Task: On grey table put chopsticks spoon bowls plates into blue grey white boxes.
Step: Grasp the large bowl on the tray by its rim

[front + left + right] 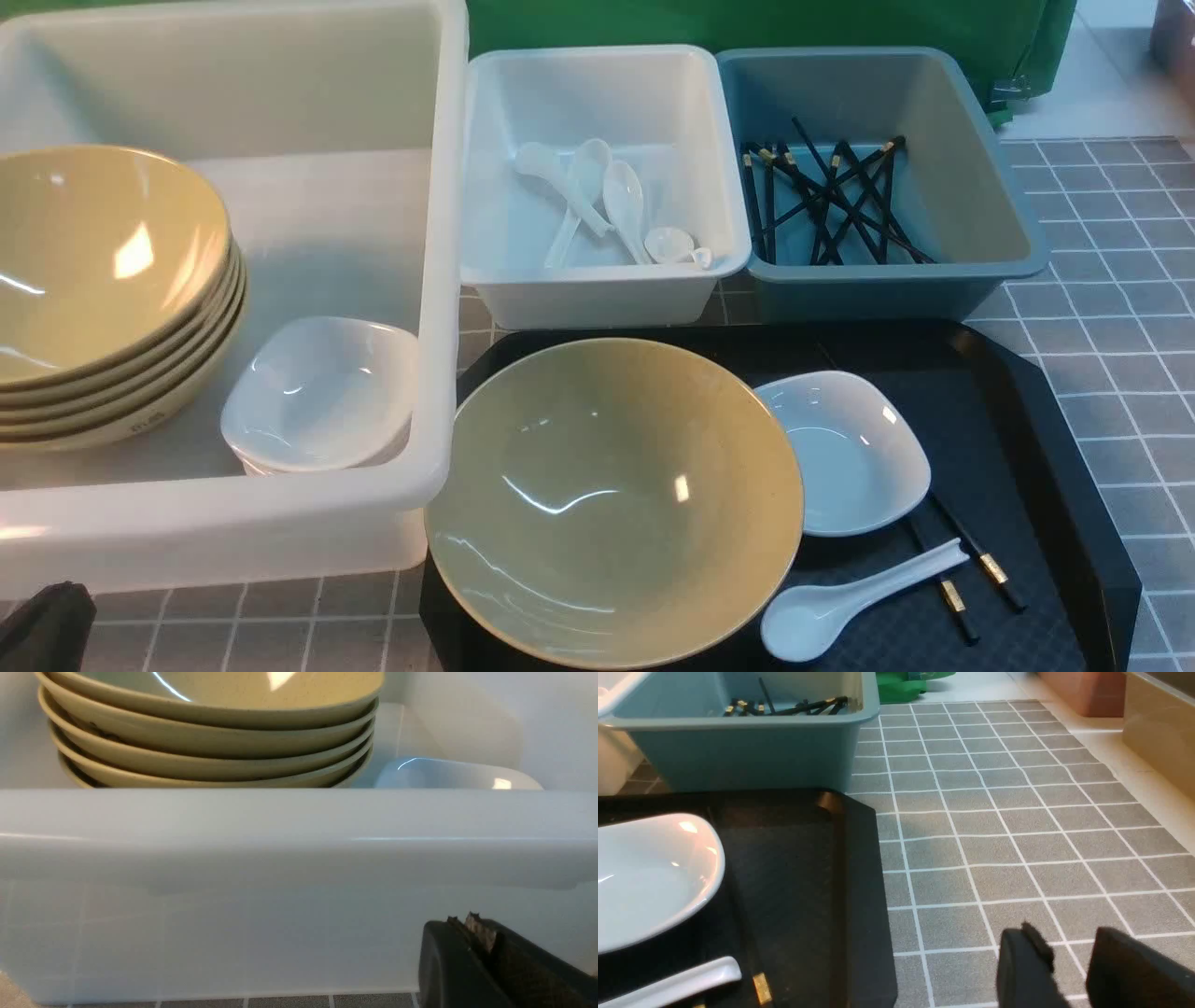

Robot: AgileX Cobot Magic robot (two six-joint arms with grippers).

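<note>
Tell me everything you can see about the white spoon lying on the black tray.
The white spoon is a glossy, ceramic-looking soup spoon, lying hollow-up and empty on the black tray. Its handle crosses over two black chopsticks, near the small white dish and large bowl. Nothing holds it.

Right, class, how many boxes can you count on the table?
3: a big white box on the left, a small white box in the middle, a blue box on the right.
</note>
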